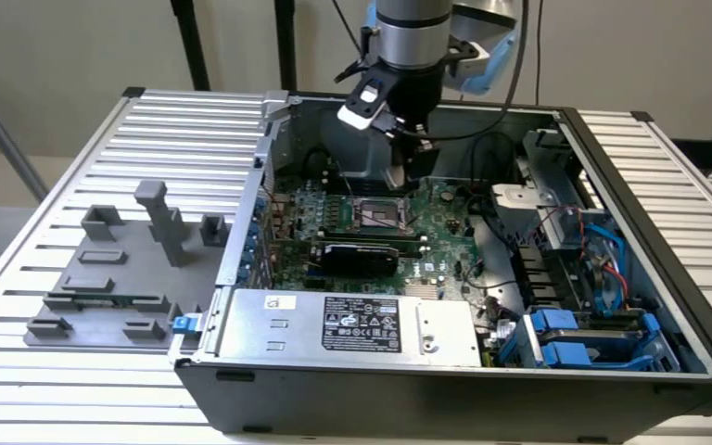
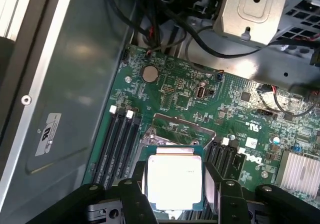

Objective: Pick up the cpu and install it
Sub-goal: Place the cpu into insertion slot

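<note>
The cpu (image 2: 174, 176), a flat square chip with a bright silver top and thin greenish rim, sits between my two black fingers (image 2: 136, 183). My gripper (image 2: 175, 181) is shut on its opposite edges. In the exterior view the gripper (image 1: 403, 174) hangs inside the open computer case, just above and slightly behind the dark, open socket (image 1: 381, 215) on the green motherboard (image 1: 437, 243). In the wrist view the socket's metal frame (image 2: 175, 126) lies just beyond the chip.
Black memory slots (image 2: 117, 139) flank the socket. Cables (image 2: 165, 28) and a metal bracket (image 2: 255, 11) hang near the board's far side. The power supply (image 1: 344, 324) fills the case front; blue drive bays (image 1: 578, 338) are at the exterior view's right. A grey fixture (image 1: 115, 273) rests on the slatted table.
</note>
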`<action>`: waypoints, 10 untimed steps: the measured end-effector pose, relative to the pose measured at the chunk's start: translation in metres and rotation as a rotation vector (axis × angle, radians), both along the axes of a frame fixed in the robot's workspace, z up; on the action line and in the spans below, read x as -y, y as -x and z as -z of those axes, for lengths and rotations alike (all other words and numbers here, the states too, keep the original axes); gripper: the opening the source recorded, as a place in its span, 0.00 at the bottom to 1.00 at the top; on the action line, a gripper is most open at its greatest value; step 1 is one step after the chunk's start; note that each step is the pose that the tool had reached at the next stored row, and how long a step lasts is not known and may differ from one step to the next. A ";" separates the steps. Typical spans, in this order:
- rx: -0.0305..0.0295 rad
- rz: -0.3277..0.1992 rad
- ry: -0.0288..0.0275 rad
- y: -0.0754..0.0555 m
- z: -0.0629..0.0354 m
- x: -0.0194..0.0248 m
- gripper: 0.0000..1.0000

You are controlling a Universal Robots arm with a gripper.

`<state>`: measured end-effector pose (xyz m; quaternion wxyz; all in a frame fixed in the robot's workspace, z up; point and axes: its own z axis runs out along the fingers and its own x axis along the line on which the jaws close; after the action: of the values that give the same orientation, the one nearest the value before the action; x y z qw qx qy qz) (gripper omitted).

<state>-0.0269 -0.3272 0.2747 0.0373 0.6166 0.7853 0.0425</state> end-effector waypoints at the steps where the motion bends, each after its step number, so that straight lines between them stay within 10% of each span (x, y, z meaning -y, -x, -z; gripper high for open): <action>1: 0.0007 0.015 0.0003 0.000 0.0008 0.0000 0.55; 10: 0.0071 0.148 0.0046 0.000 0.0088 0.0000 0.55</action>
<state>-0.0269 -0.3272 0.2659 0.0446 0.6727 0.7375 0.0400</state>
